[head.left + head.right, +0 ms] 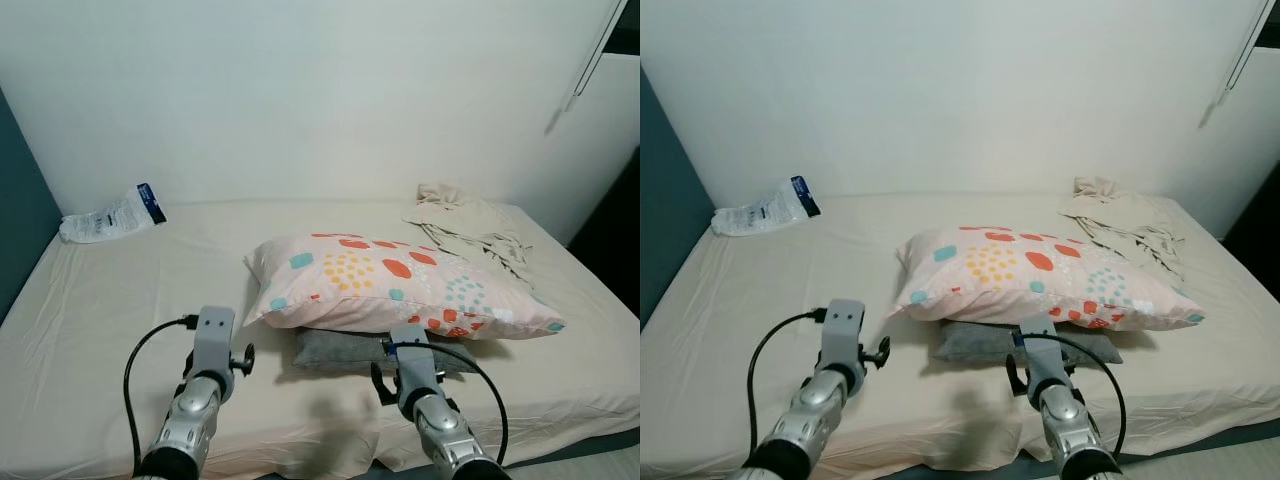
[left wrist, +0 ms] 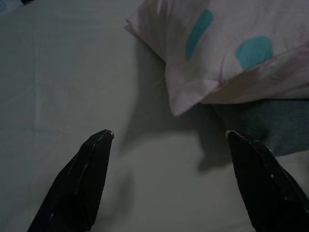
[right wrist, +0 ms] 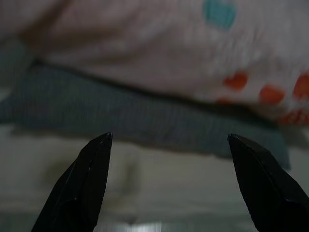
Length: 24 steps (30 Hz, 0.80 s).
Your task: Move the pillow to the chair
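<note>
We found the pale pink pillow with orange, teal and yellow spots (image 1: 400, 285) lying on a flat grey cushion (image 1: 345, 350) on the beige-sheeted bed (image 1: 100, 320). Our left gripper (image 2: 166, 181) and right gripper (image 3: 169, 181) hovered just before it, fingers spread apart, holding nothing.

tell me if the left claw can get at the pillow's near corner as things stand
Probably yes. The left claw is open and points at the patterned pillow, whose corner juts just ahead over bare bed sheet. Nothing lies between; the grey cushion sits off to the side.
</note>
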Motion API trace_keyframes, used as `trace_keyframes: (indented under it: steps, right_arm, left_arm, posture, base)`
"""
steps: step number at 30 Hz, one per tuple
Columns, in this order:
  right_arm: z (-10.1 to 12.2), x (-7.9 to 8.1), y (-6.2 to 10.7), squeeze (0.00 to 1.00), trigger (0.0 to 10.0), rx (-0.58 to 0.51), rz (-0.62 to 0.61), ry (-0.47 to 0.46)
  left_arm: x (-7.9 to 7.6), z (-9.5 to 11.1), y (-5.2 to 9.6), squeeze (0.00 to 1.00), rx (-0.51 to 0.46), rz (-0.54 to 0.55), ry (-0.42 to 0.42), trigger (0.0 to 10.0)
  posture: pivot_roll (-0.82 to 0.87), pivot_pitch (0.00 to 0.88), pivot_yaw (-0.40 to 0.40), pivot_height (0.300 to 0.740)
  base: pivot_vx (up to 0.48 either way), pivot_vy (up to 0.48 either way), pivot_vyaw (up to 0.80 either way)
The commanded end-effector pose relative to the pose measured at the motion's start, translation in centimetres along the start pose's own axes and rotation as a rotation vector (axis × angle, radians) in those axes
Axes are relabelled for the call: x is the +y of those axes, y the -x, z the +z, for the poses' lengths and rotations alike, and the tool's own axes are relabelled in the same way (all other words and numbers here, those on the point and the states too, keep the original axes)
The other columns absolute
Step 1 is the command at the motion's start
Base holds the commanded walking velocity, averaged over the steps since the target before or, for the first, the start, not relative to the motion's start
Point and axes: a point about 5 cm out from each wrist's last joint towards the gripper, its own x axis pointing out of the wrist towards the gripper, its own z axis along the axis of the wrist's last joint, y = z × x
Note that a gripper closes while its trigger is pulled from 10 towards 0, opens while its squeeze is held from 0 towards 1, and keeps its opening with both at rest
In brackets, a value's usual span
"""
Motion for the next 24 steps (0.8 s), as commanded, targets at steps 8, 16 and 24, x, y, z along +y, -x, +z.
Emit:
trace_keyframes:
  steps: [8, 16, 24]
  right_arm:
    - [0.8, 0.3, -0.3, 0.0, 10.0, -0.044, -0.027, 0.075]
    - [0.4, 0.2, 0.0, 0.0, 10.0, -0.039, 0.015, -0.124]
    - [0.5, -0.4, 0.2, 0.0, 10.0, -0.079, -0.001, -0.128]
  left_arm:
    - [2.2, -2.0, 1.2, 0.0, 0.052, 0.061, 0.007, 10.0]
    - [1.7, -1.9, 1.2, 0.0, 0.042, 0.03, 0.015, 10.0]
    - [0.9, -1.2, 0.9, 0.0, 0.016, -0.027, 0.072, 10.0]
  posture:
    - [0.01, 0.033, -0.078, 0.74]
    - [0.0, 0.012, -0.066, 0.74]
    - [-0.02, 0.0, -0.052, 0.74]
  base:
    - [0.0, 0.0, 0.0]
    - [0.0, 0.0, 0.0]
    - [0.0, 0.0, 0.0]
